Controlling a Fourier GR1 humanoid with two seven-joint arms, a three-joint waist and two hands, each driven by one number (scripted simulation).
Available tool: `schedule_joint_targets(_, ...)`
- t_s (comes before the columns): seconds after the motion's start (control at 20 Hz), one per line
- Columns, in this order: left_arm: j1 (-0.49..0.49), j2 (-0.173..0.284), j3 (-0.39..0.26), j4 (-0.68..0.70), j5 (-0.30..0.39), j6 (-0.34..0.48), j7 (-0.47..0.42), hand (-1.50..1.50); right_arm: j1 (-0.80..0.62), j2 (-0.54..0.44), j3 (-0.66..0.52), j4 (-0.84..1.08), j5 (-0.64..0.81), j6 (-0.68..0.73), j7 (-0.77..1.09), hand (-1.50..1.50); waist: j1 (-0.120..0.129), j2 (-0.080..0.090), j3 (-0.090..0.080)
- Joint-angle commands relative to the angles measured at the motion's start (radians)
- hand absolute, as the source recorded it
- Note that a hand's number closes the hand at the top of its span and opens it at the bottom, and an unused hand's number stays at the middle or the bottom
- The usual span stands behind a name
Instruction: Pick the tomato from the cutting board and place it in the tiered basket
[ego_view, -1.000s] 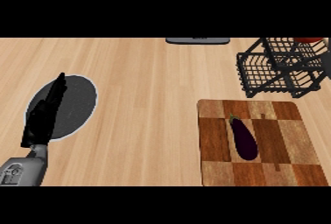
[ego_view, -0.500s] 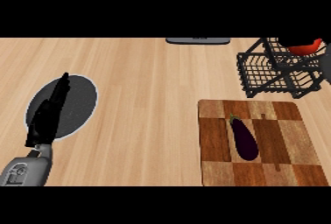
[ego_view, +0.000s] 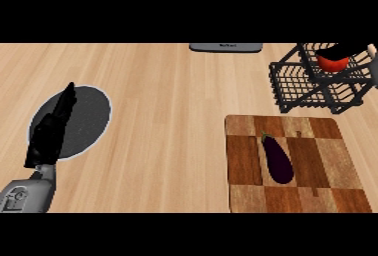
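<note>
- Two things lie nearest of all: the cutting board (ego_view: 294, 165) and, well to its left, the left hand (ego_view: 50, 131), fingers straight and together, holding nothing, resting over a dark plate (ego_view: 87, 105); I see no risk from it unless it were to swing across toward the board
- On the cutting board only an eggplant (ego_view: 277, 159) lies, lengthwise near the middle; the tomato is no longer there, so nothing on the board needs moving, and a mistaken return to it could pick up the wrong thing
- Beyond the cutting board's far right corner stands the tiered basket (ego_view: 295, 85), black wire, and the tomato (ego_view: 333, 62) shows red up in its top part, behind the wires
- Just above the tomato is a dark shape that I take to be the right hand (ego_view: 345, 49), mostly cut off by the view's edge; I cannot tell whether it is curled round the tomato or already apart from it, nor whether the tomato rests on the wire or hangs above it
- My judgement: the main hazard is release too high or off centre, so that the round fruit rolls against the basket's rim and out, toward the cutting board or off the counter
- Another: a finger catching a wire on the way out could tip or drag the light basket
- Farthest, beyond the cutting board's left side, a grey object (ego_view: 225, 47) at the counter's back edge lies well clear
</note>
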Motion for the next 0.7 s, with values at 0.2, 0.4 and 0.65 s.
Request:
schedule_joint_targets(0.2,0.026,-0.005,0.013,-0.025,0.003,-0.012,0.006,0.0,0.044,0.006,-0.118,-0.05,-0.088,-0.116,-0.07,-1.5,-0.011,0.007,0.014)
schedule_joint_targets(0.4,0.014,-0.002,0.023,0.004,-0.01,-0.009,-0.007,0.0,0.044,-0.105,-0.169,-0.108,-0.127,-0.051,-0.023,-1.5,-0.026,0.004,0.014)
schedule_joint_targets(0.65,0.042,0.001,0.028,-0.021,-0.013,-0.017,-0.003,0.0,0.106,-0.173,-0.248,-0.149,-0.207,0.04,0.079,-1.5,-0.03,0.002,0.014)
